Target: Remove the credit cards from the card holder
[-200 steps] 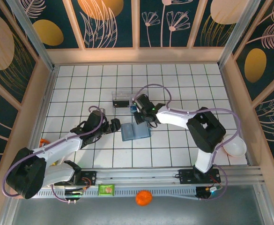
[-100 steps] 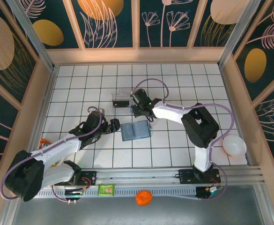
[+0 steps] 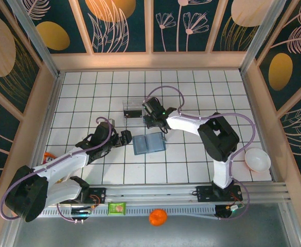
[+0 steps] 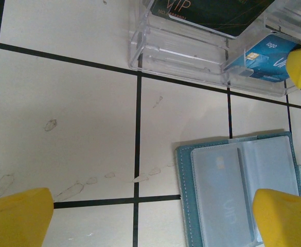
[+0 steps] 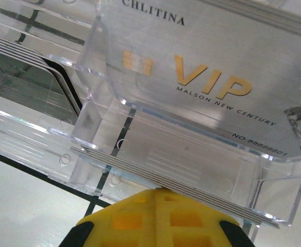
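Teal holder (image 3: 149, 143) lies open like a book, flat on the tiled table (image 3: 88, 92), its pale inner sleeves facing up. Left gripper (image 3: 125, 138) sits just beside the holder's left edge, jaws spread wide, nothing between them. Over to the right gripper (image 3: 145, 117): it's up at the clear tray (image 3: 132, 108), just beyond the holder, jaws closed tight. A dark VIP card (image 4: 212, 13) rests inside the tray. At the tray's right end a blue card (image 4: 263, 59) leans tilted, its end right against a yellow fingertip (image 4: 300, 64) of the right gripper. Whether that card is actually pinched, I cannot tell.
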